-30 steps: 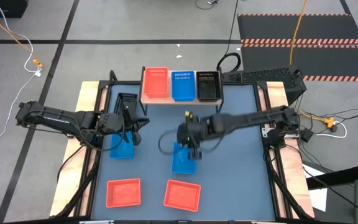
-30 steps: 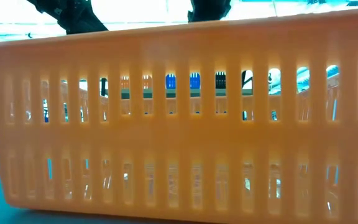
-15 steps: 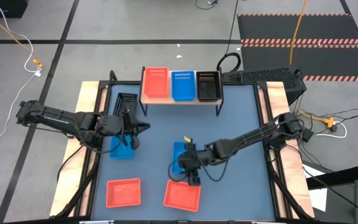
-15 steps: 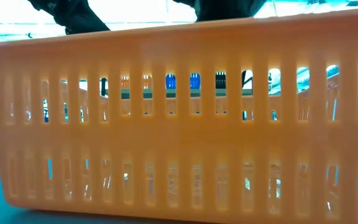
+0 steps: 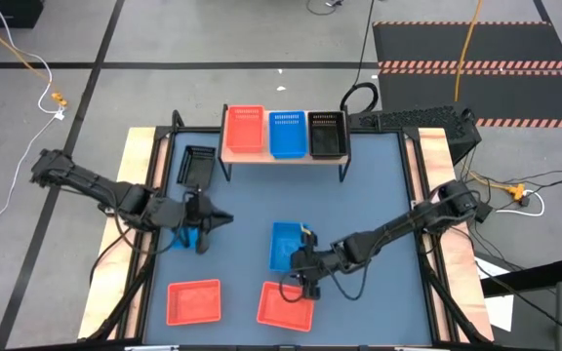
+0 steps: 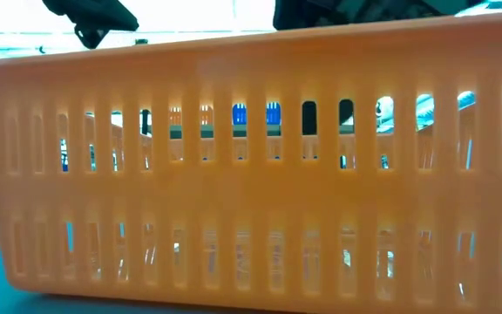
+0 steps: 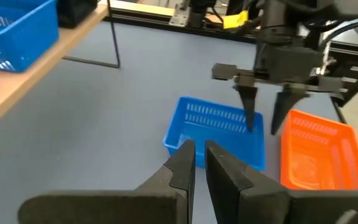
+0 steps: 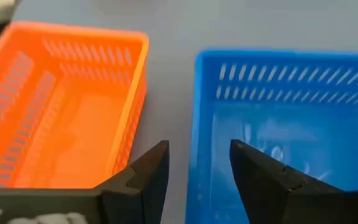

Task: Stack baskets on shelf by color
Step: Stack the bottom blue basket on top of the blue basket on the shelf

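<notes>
The shelf (image 5: 286, 156) at the table's far side carries a red basket (image 5: 244, 130), a blue one (image 5: 287, 134) and a black one (image 5: 327, 134) side by side. On the table lie a black basket (image 5: 198, 166), two blue ones (image 5: 185, 237) (image 5: 286, 244) and two red ones (image 5: 193, 300) (image 5: 286, 305). My right gripper (image 8: 197, 165) is open; its fingers stand on either side of the centre blue basket's near wall (image 8: 194, 124), beside the red basket (image 8: 61, 106). My left gripper (image 7: 199, 163) is shut, holds nothing, and hovers over the left blue basket, pointing toward the table's right.
In the low view the slotted wall of a red basket (image 6: 251, 174) fills the picture; the shelf's baskets show only through its slots. The table's wooden side rails (image 5: 135, 195) border the blue top. Bare table lies between the shelf and the centre blue basket.
My right gripper has travelled from the table's middle toward the near edge, from the far end of the centre blue basket to its near end beside the red one. My left gripper has shifted a little toward the near edge, and the black basket behind it now shows fully.
</notes>
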